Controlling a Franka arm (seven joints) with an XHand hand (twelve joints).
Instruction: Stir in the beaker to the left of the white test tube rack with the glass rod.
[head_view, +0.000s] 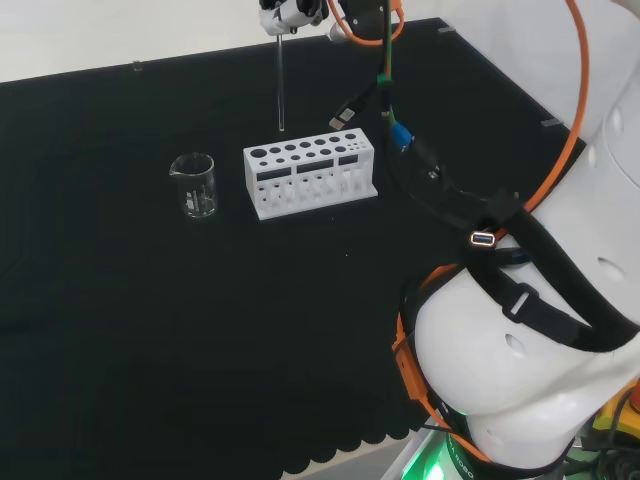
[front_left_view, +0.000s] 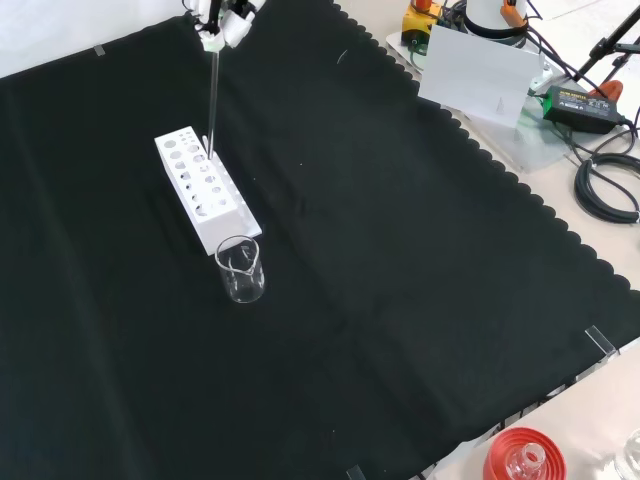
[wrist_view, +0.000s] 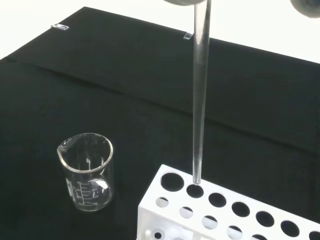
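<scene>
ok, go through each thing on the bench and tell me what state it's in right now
Hand: shut on the top of the glass rod, above the rack.
Glass rod: upright, held, its lower tip in the air, clear of the rack, outside the beaker.
Beaker: upright on the cloth, looks empty, standing apart from the rack.
Test tube rack: standing on the cloth, no tubes visible in its holes.

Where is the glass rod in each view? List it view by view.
Head view: glass rod hangs upright from the hand, above the white rack.
Front view: rod upper left, over the rack's far end.
Wrist view: rod, tip in the air, clear of the rack.
Shared landmark: the beaker.
</scene>
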